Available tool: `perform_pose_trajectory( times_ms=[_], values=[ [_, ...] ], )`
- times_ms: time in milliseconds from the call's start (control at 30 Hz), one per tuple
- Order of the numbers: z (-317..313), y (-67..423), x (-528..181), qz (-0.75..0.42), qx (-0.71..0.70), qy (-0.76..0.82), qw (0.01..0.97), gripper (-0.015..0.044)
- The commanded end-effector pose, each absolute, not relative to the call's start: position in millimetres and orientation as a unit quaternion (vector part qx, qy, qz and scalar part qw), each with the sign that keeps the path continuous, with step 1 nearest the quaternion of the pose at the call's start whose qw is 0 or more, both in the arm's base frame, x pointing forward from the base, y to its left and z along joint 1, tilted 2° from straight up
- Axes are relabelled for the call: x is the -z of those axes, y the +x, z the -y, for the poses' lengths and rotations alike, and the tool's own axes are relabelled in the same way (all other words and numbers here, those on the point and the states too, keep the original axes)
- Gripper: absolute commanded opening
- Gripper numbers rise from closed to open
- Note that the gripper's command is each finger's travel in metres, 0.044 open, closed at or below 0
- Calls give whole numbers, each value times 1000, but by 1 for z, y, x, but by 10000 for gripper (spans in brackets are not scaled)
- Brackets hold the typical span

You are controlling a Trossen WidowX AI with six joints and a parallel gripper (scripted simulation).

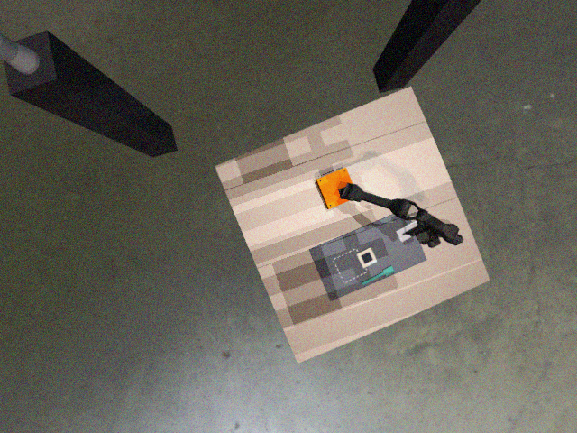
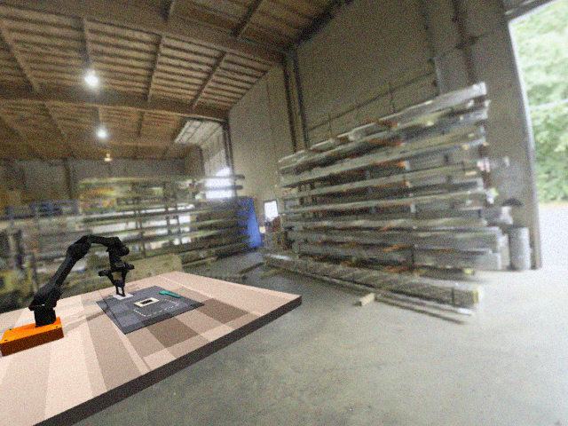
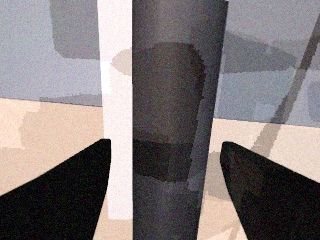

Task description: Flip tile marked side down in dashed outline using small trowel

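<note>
Wrist view has the gripper (image 3: 165,170) open, black fingers apart either side of the trowel's (image 3: 170,115) dark handle, not clamping it, no writing readable anywhere.

tool (image 3: 165,165) open, pointing downward

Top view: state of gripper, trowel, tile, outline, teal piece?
Gripper: open, fingers either side of the trowel handle, gaps showing.
Trowel: down at the mat corner, not gripped.
Tile: flat on the mat, dark mark up, at the outline's edge, not turned.
Dashed outline: mostly unfilled.
Teal piece: lying on the mat beside the outline.
</note>
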State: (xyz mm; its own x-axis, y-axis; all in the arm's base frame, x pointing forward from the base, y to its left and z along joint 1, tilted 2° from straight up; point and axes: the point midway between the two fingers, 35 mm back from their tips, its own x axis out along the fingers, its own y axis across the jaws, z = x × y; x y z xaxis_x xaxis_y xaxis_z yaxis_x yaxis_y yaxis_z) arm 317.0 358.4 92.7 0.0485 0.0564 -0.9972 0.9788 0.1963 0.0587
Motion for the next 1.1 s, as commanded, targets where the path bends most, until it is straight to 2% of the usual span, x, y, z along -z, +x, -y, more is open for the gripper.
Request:
perform_pose_trajectory(
  times_ms=[0,467,633,867,900,1067],
  values=[
    [-358,317,-92,-545,423,475,547,270],
    [-358,317,-92,-545,423,475,547,270],
    [-357,316,-136,-544,404,492,547,270],
    [-357,316,-139,-543,403,493,547,270],
    [-357,316,-141,-544,398,496,547,296],
    [-357,315,-147,-550,379,488,562,300]
  ],
)
